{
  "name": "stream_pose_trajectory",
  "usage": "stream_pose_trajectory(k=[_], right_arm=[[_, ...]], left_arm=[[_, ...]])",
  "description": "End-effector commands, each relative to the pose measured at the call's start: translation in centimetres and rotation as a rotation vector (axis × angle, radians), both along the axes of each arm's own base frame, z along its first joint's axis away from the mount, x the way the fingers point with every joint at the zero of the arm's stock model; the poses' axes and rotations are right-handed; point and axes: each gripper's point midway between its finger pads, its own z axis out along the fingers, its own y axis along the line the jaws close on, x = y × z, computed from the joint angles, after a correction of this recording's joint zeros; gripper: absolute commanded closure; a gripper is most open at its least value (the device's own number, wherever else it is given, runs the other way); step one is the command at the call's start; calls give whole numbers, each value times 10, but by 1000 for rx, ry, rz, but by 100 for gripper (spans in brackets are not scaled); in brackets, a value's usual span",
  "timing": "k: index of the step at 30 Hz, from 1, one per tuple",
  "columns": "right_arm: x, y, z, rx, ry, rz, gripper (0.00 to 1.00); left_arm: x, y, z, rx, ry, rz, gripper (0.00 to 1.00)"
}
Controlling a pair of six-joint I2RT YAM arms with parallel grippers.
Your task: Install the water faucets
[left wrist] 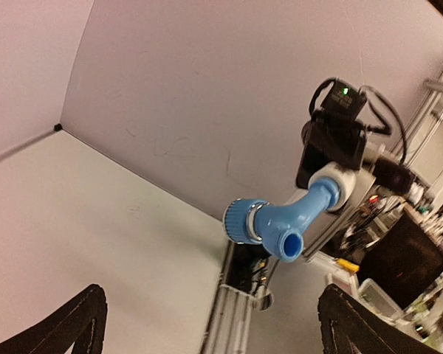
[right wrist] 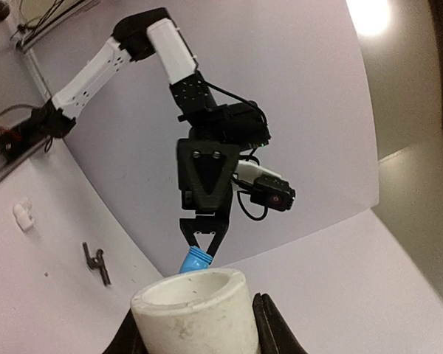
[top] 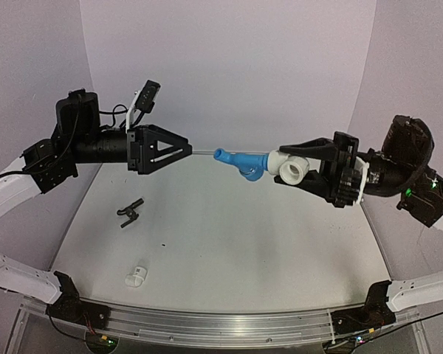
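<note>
The blue faucet (top: 240,162) is held in mid-air above the table, its stem seated in a white pipe fitting (top: 289,167). My right gripper (top: 282,167) is shut on that fitting. In the right wrist view the fitting (right wrist: 192,310) fills the space between my fingers, and only the faucet's ribbed blue end (right wrist: 195,259) shows behind it. My left gripper (top: 187,151) is open and empty, level with the faucet and a short gap to its left. In the left wrist view the faucet (left wrist: 280,221) hangs ahead of my wide-apart fingers (left wrist: 88,317), with its knob to the left and its open spout facing me.
A small black part (top: 131,212) lies on the table at the left, and a loose white fitting (top: 135,275) lies near the front edge. Both also show in the right wrist view, the black part (right wrist: 96,262) and the white fitting (right wrist: 22,212). A metal rail (top: 221,324) runs along the front.
</note>
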Motion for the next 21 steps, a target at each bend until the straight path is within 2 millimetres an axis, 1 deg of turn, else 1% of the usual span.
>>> stream_pose_trajectory(k=[1,2,3,6,12,15,21], right_arm=[[-7,-2,-14,-48,-530,0,100],[-8,-2,-17,-54,-564,4,100],[-10,-3,-20,-62,-613,9,100],[-10,-3,-26,-78,-685,14,100],[-9,2,-38,-109,-805,33,100],[-9,6,-44,-124,-835,50,100],[-5,16,-56,-155,-877,80,100]], left_arm=[[-15,-6,7,-75,291,-233,0],[-13,-10,6,-75,317,-258,0],[-18,-13,6,-74,357,-315,0],[-18,-24,-4,-42,458,-401,0],[-19,-35,-22,3,598,-523,0],[-21,-38,-25,8,618,-554,0],[-40,-55,-30,60,620,-638,0]])
